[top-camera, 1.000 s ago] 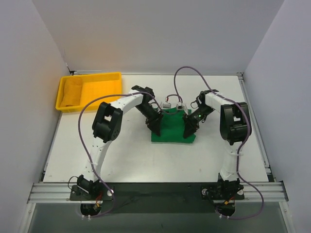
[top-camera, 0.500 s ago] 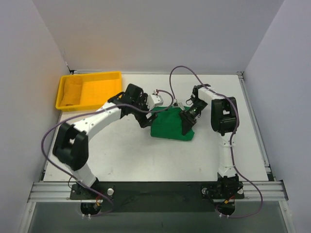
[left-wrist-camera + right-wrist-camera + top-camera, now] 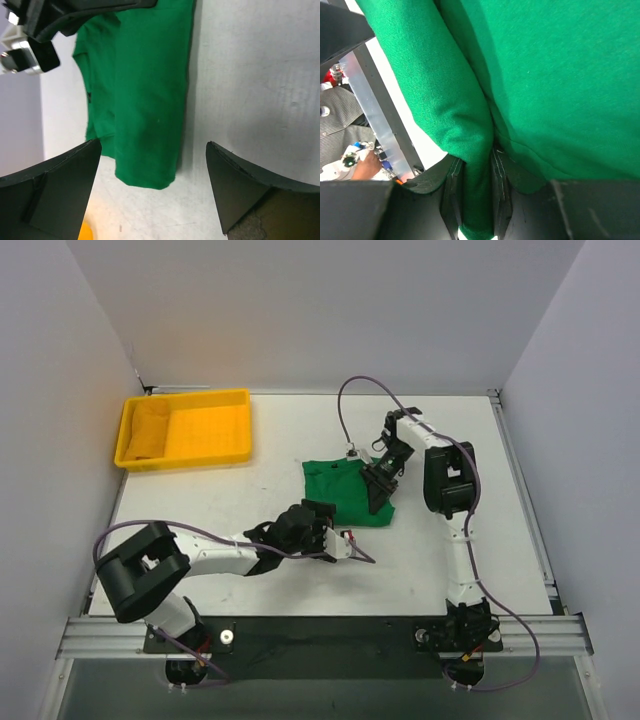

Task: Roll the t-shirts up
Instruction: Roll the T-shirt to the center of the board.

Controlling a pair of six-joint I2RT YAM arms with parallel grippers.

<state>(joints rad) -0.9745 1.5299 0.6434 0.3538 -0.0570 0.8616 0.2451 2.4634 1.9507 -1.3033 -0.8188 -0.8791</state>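
Note:
The green t-shirt lies folded on the white table near the middle. My right gripper is shut on a fold of the t-shirt at its right edge, the fabric pinched between both fingers. My left gripper is open and empty, low over the table in front of the shirt. In the left wrist view the t-shirt lies ahead, beyond the open gripper, with its end in view between the fingers.
A yellow tray with a yellow cloth in its left end stands at the back left. White walls close in the table on three sides. Purple cables loop above both arms.
My left gripper has let go of the shirt and swung back toward the near side, low over the table. The right gripper still holds the shirt, which now lies flatter and farther back.

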